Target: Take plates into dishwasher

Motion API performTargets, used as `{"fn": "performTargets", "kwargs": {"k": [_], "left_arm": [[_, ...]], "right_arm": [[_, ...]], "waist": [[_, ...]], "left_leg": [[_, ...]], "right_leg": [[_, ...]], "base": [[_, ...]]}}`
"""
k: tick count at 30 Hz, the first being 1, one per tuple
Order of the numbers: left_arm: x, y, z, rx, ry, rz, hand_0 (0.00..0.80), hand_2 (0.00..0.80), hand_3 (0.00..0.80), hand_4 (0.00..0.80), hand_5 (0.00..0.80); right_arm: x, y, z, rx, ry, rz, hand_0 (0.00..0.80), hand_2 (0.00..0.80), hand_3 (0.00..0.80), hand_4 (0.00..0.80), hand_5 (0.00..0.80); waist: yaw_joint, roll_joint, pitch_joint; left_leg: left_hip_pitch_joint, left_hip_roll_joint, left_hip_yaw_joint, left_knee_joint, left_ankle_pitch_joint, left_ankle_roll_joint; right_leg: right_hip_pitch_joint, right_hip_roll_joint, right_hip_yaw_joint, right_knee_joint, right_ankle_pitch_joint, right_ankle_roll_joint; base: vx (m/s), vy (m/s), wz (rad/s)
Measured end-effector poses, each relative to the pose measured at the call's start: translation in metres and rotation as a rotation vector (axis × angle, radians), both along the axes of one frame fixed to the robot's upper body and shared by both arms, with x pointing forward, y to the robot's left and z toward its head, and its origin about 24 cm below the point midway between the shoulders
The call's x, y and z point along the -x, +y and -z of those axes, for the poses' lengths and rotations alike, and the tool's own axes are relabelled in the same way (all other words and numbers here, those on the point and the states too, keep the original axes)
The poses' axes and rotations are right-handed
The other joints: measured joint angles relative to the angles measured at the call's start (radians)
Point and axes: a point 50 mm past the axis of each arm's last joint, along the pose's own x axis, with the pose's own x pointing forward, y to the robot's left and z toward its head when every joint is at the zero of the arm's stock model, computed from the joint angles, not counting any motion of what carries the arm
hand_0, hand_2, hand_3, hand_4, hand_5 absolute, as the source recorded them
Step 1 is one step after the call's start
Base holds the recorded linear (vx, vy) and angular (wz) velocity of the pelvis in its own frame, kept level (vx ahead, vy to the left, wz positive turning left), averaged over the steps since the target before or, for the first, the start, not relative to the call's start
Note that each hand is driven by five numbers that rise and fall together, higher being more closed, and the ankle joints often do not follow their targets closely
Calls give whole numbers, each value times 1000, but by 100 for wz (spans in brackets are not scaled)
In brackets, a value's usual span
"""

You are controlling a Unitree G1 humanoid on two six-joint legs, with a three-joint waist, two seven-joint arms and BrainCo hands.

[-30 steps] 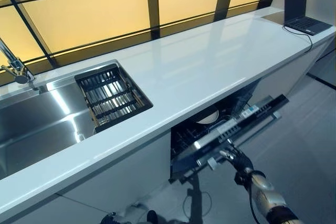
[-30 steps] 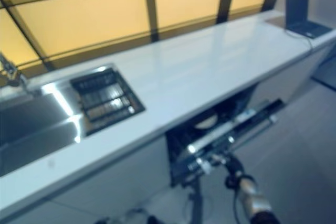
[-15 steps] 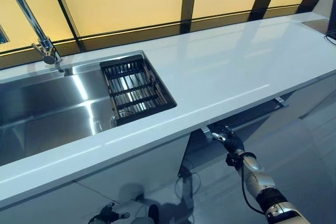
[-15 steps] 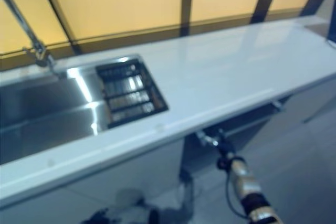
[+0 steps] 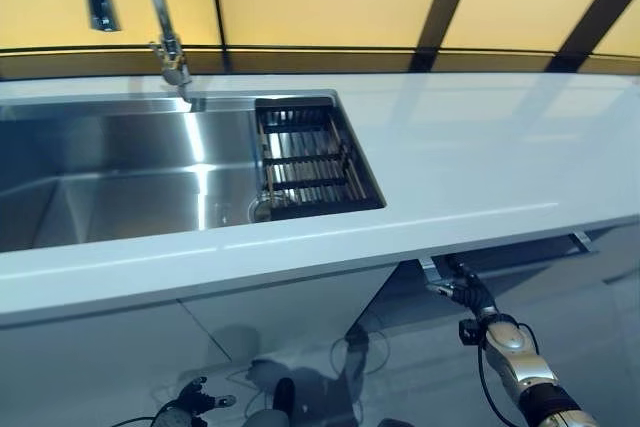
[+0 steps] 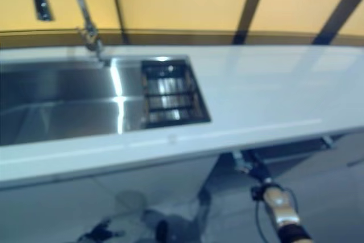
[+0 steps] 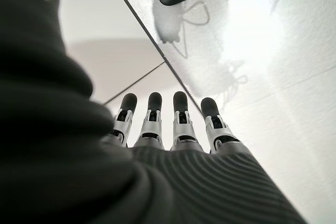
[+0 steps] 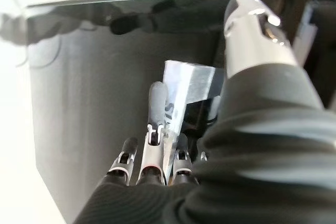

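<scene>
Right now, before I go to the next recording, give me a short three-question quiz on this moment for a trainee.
1. True or false: a plate lies in the sink.
2. The right hand is at: A) the faucet, B) the dishwasher door, C) the black rack.
3. Fill in: the black rack sits at the sink's ____ end, by the robot's sides.

Key: 1 false; 2 B; 3 right.

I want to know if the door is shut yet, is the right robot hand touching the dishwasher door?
Touching. In the left eye view the right robot hand meets the dishwasher door at its corner under the counter.
</scene>
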Motion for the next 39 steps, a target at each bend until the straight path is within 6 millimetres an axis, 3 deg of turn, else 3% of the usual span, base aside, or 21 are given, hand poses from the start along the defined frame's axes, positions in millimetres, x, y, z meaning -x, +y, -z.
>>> {"fn": "performTargets", "kwargs": {"k": [2,5,6,8,9,10,11,12,13,14,17,19,20,22,24,27,30,33,36,39], "left_arm": [[0,2,-1,11,-1,-5,0,0,0,0,0],[-3,-1,-2,54,-28,-22,0,0,0,0,0],[-4,-3,-2,64,-32,-18,0,0,0,0,0],[-8,-10,0,98,-44,-25,0,0,0,0,0],[-8,-13,0,112,-54,-32,0,0,0,0,0],[-10,-13,-1,115,-59,-34,0,0,0,0,0],[-6,-11,0,115,-49,-44,0,0,0,0,0],[-3,-11,1,119,-41,-47,0,0,0,0,0],[0,-14,3,129,-36,-52,0,0,0,0,0],[2,-13,4,131,-37,-68,0,0,0,0,0],[10,-14,6,142,-26,-94,0,0,0,0,0],[7,-14,5,144,-32,-93,0,0,0,0,0],[7,-14,5,143,-33,-93,0,0,0,0,0],[7,-14,6,144,-28,-93,0,0,0,0,0],[8,-14,6,146,-25,-94,0,0,0,0,0],[4,-14,5,150,-32,-102,0,0,0,0,0],[1,-14,5,155,-33,-120,0,0,0,0,0],[3,-14,6,170,-20,-136,0,0,0,0,0],[1,-17,7,187,-23,-136,0,0,0,0,0],[-5,-18,5,198,-42,-120,0,0,0,0,0]], "right_arm": [[-1,0,0,27,4,-16,0,0,0,0,0],[-5,0,0,40,10,-37,0,0,0,0,0],[-10,2,-2,39,6,-51,0,0,0,0,0],[-16,3,-3,36,8,-59,0,0,0,0,0],[-15,3,0,28,22,-47,0,0,0,0,0],[-16,4,1,22,26,-43,0,0,0,0,0],[-13,8,7,10,45,-41,0,0,0,0,0],[-14,7,6,12,44,-39,0,0,0,0,0],[-18,4,2,21,36,-38,0,0,0,0,0],[-20,5,1,20,26,-37,0,0,0,0,0],[-23,10,2,11,34,-51,0,0,0,0,0],[-22,8,3,21,40,-52,0,0,0,0,0],[-21,8,5,30,48,-54,0,0,0,0,0],[-20,8,6,54,59,-67,0,0,0,0,0],[-22,6,4,86,57,-80,0,0,0,0,0],[-21,2,3,106,59,-77,0,0,0,0,0],[-22,-2,2,112,56,-55,0,0,0,0,0],[-17,-9,5,132,80,-35,0,0,0,0,0],[-13,-20,6,145,94,7,0,0,0,0,0],[-8,-32,6,156,111,57,0,0,0,0,0]], "waist": [[-3,-6,-4],[0,-20,-35],[2,-21,-41],[1,7,-46],[4,11,-48],[4,-10,-53],[15,-33,-60],[31,-29,-64],[30,-1,-66],[30,12,-57],[31,31,-46],[27,31,-42],[28,16,-34],[30,-19,-27],[31,-24,-26],[28,-27,-32],[31,-24,-39],[27,-18,-60],[25,-5,-86],[27,4,-97]], "left_leg": [[-16,-2,-23,-4,56,-38],[-56,-1,-39,-22,91,-81],[-64,5,-44,-34,107,-94],[-70,34,-58,-55,106,-110],[-72,48,-62,-62,61,-168],[-84,40,-55,-35,32,-186],[-90,15,-45,26,38,-175],[-73,9,-32,52,31,-181],[-38,23,-33,54,25,-185],[-6,47,-31,18,67,-177],[15,70,-4,0,87,-187],[7,105,82,5,78,-189],[5,116,147,20,33,-188],[11,106,215,57,4,-193],[25,81,208,130,-1,-189],[69,43,209,208,-97,-168],[81,39,205,239,-142,-159],[85,47,192,281,-185,-169],[86,24,180,232,-187,-168],[138,9,184,104,-168,-110]], "right_leg": [[31,33,39,-73,-50,5],[95,69,45,-277,-89,6],[113,78,46,-338,-99,23],[120,128,46,-365,-79,-14],[117,143,40,-363,-74,-36],[112,131,26,-370,-70,-55],[100,110,18,-366,-63,-64],[89,114,18,-364,-56,-67],[89,140,10,-357,-53,-67],[89,153,7,-336,-55,-70],[90,171,-9,-301,-68,-88],[90,175,-45,-291,-72,-103],[94,162,-67,-290,-73,-110],[93,127,-78,-290,-77,-120],[85,106,-77,-291,-65,-111],[76,81,-68,-297,-56,-98],[54,75,-43,-304,-41,-88],[53,60,-40,-317,-26,-63],[37,47,-33,-330,-8,-33],[40,39,-22,-354,17,1]], "base": [[-409,-278,44],[-472,-290,23],[-484,-280,19],[-416,-235,51],[-377,-215,63],[-360,-206,49],[-463,-271,23],[-445,-266,13],[-426,-269,10],[-397,-254,13],[-338,-186,15],[-297,-88,45],[-276,-15,43],[-231,57,30],[-196,112,8],[-153,156,3],[-210,254,-8],[-247,329,-4],[-256,411,7],[-343,477,14]]}}
